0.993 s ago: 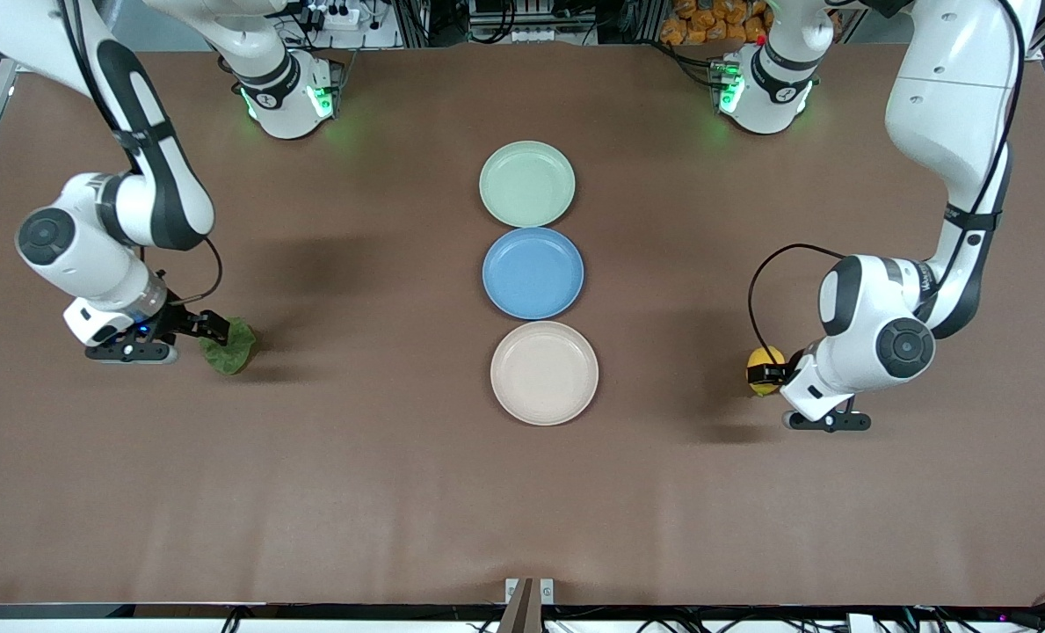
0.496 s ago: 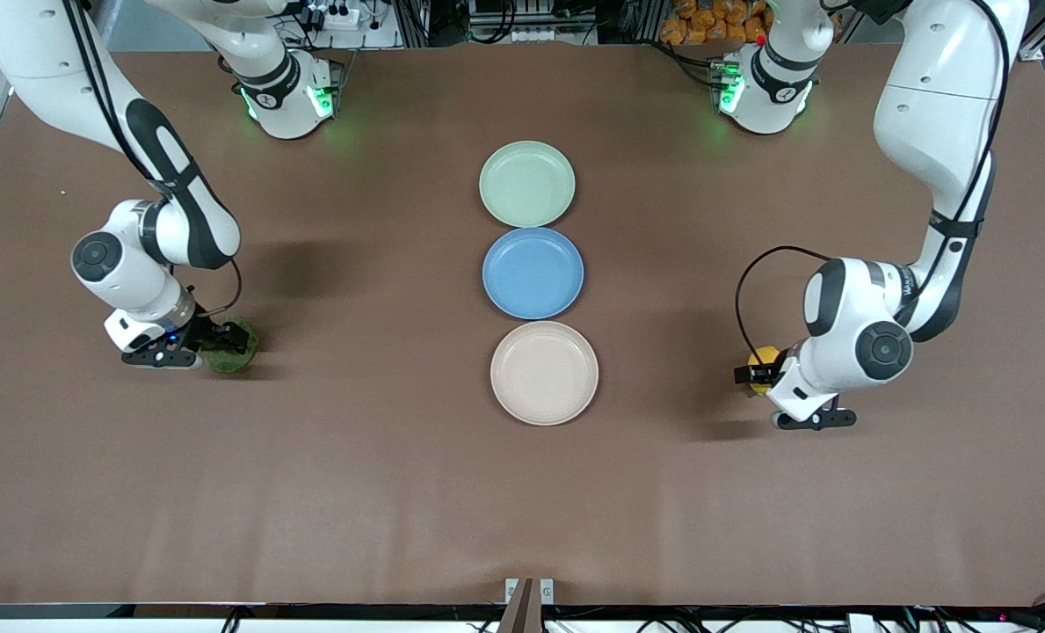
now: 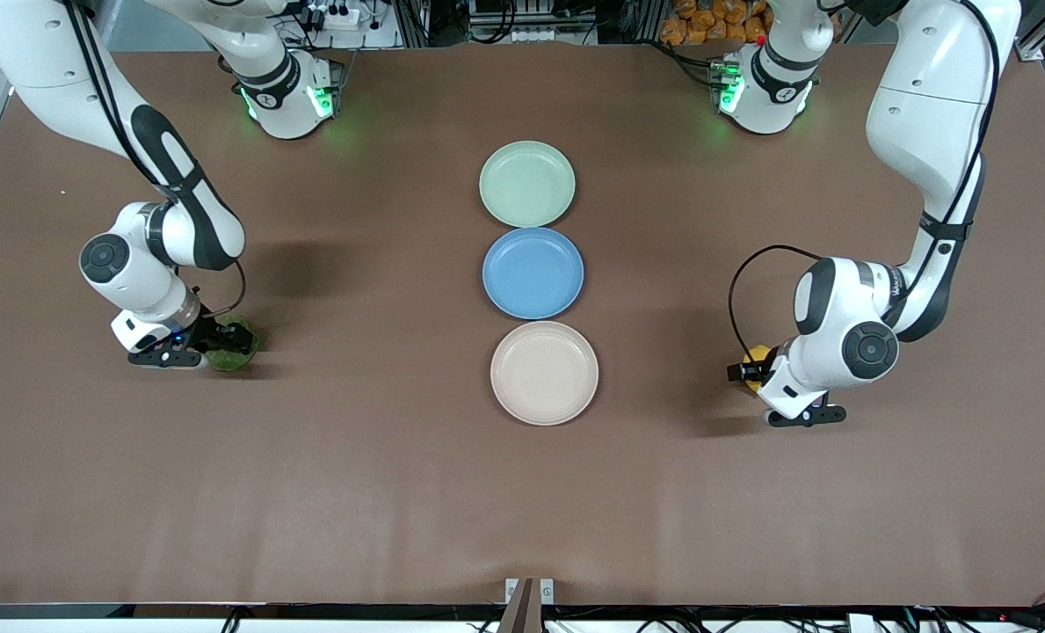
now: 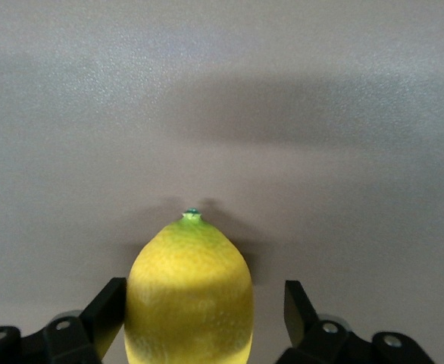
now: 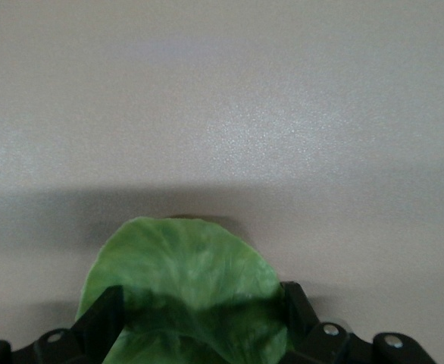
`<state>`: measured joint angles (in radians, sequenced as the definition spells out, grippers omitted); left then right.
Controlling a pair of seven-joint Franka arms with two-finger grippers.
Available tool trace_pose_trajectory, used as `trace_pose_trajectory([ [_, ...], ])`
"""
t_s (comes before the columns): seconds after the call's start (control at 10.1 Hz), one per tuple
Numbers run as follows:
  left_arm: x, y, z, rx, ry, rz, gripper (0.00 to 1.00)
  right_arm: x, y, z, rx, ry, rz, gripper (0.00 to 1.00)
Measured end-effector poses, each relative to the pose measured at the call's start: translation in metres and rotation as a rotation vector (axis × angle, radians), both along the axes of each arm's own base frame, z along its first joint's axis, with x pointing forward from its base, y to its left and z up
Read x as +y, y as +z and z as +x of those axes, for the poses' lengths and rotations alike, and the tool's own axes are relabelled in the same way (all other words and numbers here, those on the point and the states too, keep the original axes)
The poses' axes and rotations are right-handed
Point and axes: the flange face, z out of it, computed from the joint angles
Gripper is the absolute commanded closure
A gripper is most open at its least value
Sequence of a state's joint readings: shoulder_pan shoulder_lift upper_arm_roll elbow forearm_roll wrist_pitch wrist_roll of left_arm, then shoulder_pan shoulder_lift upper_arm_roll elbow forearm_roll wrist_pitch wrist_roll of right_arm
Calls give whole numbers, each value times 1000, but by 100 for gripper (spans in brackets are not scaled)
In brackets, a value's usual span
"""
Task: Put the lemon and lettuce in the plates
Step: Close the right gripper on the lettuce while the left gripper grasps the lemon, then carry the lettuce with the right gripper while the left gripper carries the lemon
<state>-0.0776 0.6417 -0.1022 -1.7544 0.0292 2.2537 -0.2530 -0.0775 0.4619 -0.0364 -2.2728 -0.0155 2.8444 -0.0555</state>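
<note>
On the brown table (image 3: 381,492), left pincer (image 4: 203,322) straddles the lemon (image 4: 189,292) lengthwise, still open; right pincer (image 5: 199,322) brackets the lettuce (image 5: 184,284), unclosed.

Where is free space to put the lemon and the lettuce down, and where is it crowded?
All three plates lie bare: the mint plate, the blue plate and the beige plate. They stand tightly in one row. Open table lies nearer the camera. The left gripper surrounds the lemon; the right gripper surrounds the lettuce.
</note>
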Motion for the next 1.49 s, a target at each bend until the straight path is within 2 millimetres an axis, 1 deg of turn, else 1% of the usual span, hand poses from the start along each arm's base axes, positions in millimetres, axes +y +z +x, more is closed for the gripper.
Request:
trace_pose_trajectory([
  [0.2, 0, 1, 0, -2, 1, 0, 100, 0, 1, 0, -8, 0, -1, 70],
  [0.3, 0, 1, 1, -4, 1, -1, 100, -1, 3, 2, -17, -1, -2, 87],
  [0.4, 0, 5, 4, -14, -1, -2, 100, 1, 4, 2, -22, 2, -1, 100],
  [0.5, -1, 16, 9, -38, -3, -6, 100, -2, 4, 3, -26, -2, -3, 100],
  [0.6, -3, 33, 16, -68, -7, -11, 100, -3, 5, 3, -28, -5, -3, 100],
  [0.79, -18, 68, 25, -127, -26, -23, 100, -2, 5, 4, -24, -9, -1, 100],
  [0.99, -38, 94, 32, -171, -50, -43, 100, 4, 10, 12, 34, -16, 11, 100],
  [1.09, -49, 103, 34, -188, -66, -52, 100, 7, 18, 19, 69, -19, 17, 100],
  [1.19, -64, 110, 35, -202, -87, -60, 100, 8, 31, 25, 100, -20, 20, 100],
  [1.39, -109, 120, 27, -220, -148, -73, 100, 8, 62, 34, 140, -32, 24, 100],
  [1.49, -125, 123, 23, -225, -164, -77, 100, 12, 77, 36, 153, -63, 27, 100],
])
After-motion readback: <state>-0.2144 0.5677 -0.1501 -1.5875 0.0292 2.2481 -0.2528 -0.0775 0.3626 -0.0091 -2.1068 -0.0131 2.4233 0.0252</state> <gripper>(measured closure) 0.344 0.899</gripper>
